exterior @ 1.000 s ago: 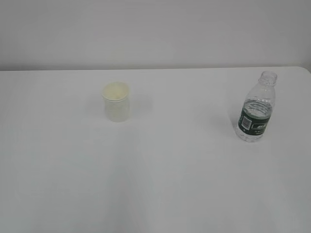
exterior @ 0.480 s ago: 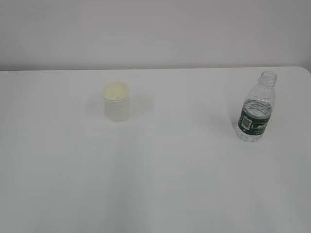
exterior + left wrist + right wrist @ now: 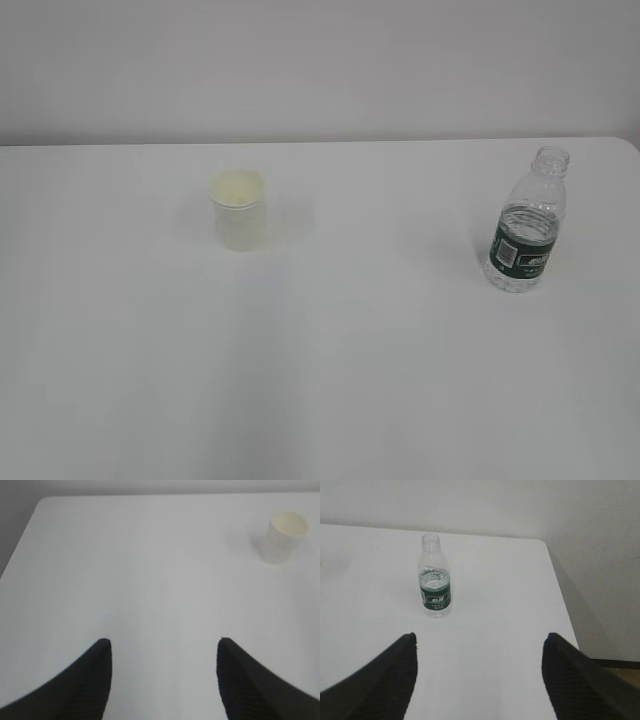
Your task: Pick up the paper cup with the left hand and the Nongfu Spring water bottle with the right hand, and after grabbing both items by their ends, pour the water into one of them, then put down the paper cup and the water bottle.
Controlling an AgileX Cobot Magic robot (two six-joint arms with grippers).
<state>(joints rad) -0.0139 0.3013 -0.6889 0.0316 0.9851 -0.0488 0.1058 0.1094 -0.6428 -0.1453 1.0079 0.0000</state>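
While both arms move, nothing on table (image 3: 320,380) has shifted since a second ago: paper cup (image 3: 239,210) ten o'clock, Nongfu Spring water bottle (image 3: 527,222) three o'clock, seemingly part-full. Left hand (image 3: 162,647), right hand (image 3: 480,642) jaws apart, empty; pickup not begun.

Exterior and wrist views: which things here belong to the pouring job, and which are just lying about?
Part of the job:
- paper cup, upright
- water bottle, upright, capless, partly filled
- left gripper, open, empty
- right gripper, open, empty

Just lying about:
- nothing; only the white table they stand on
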